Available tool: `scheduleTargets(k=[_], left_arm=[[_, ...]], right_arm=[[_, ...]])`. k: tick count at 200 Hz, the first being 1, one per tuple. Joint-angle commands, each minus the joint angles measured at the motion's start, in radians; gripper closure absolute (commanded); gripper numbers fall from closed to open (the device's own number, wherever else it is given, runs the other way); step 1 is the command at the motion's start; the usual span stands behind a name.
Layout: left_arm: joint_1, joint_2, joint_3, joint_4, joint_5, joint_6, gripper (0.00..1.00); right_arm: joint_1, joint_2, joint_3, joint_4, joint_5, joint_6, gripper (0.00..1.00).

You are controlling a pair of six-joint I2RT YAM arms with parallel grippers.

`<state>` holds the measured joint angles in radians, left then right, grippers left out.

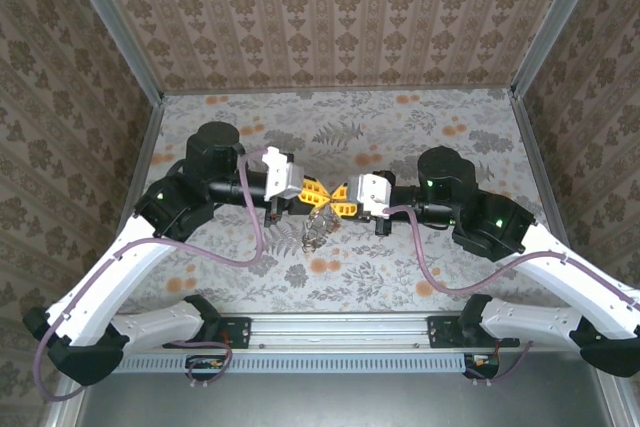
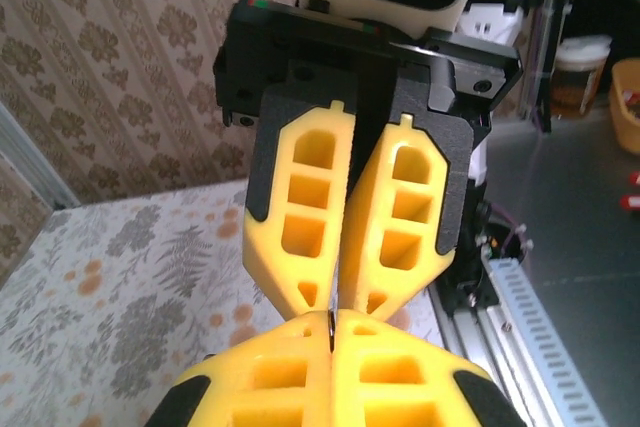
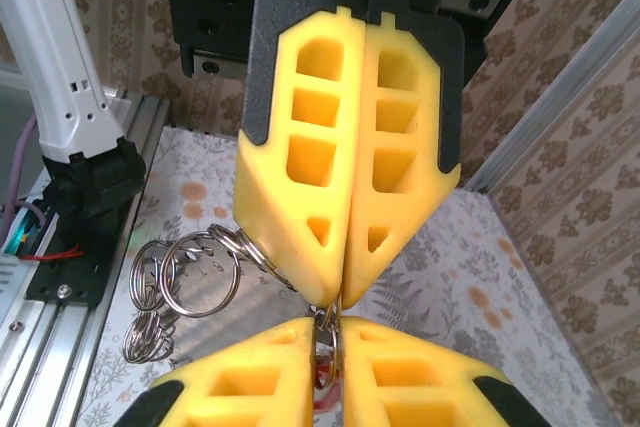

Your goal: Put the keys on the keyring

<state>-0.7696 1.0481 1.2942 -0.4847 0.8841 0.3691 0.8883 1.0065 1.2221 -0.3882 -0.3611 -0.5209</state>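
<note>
Right wrist view: the keyring (image 3: 188, 279), a bunch of at least four linked silvery wire rings, hangs at 8 o'clock from the left gripper (image 3: 338, 292), whose closed fingers pinch its top ring. The right gripper (image 3: 326, 335) meets it tip to tip, slightly open. A metal edge (image 3: 328, 323) and a red sliver (image 3: 322, 377) sit in its gap, too hidden to name.

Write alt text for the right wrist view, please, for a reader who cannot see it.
Two yellow hands, the left hand above and the right hand below, meet tip to tip, the left shut, the right slightly open. The keyring, a cluster of linked silvery rings, hangs left of the tips, over the floral table.
</note>
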Motion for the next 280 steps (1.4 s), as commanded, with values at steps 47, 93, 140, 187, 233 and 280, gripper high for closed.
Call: scheduleTargets(k=[47, 93, 140, 187, 233, 280], left_arm=[[0.011, -0.030, -0.043, 0.274, 0.146, -0.182, 1.00], [0.017, -0.039, -0.075, 0.381, 0.200, -0.255, 1.00], [0.020, -0.050, -0.089, 0.441, 0.255, -0.298, 1.00], [0.021, -0.048, -0.101, 0.460, 0.258, -0.320, 1.00], [0.012, -0.016, 0.024, 0.064, 0.091, -0.089, 0.99], [-0.019, 0.018, 0.142, -0.208, -0.095, 0.077, 0.84]], right_arm=[[0.006, -0.029, -0.030, 0.070, -0.027, 0.012, 0.82], [0.005, -0.028, -0.034, 0.077, -0.020, 0.017, 0.84], [0.005, -0.034, -0.034, 0.083, -0.016, 0.020, 0.86], [0.006, -0.065, -0.053, 0.115, 0.002, 0.017, 1.00], [0.006, -0.093, -0.064, 0.119, 0.009, 0.008, 1.00], [0.006, -0.065, -0.036, 0.079, 0.039, 0.007, 1.00]])
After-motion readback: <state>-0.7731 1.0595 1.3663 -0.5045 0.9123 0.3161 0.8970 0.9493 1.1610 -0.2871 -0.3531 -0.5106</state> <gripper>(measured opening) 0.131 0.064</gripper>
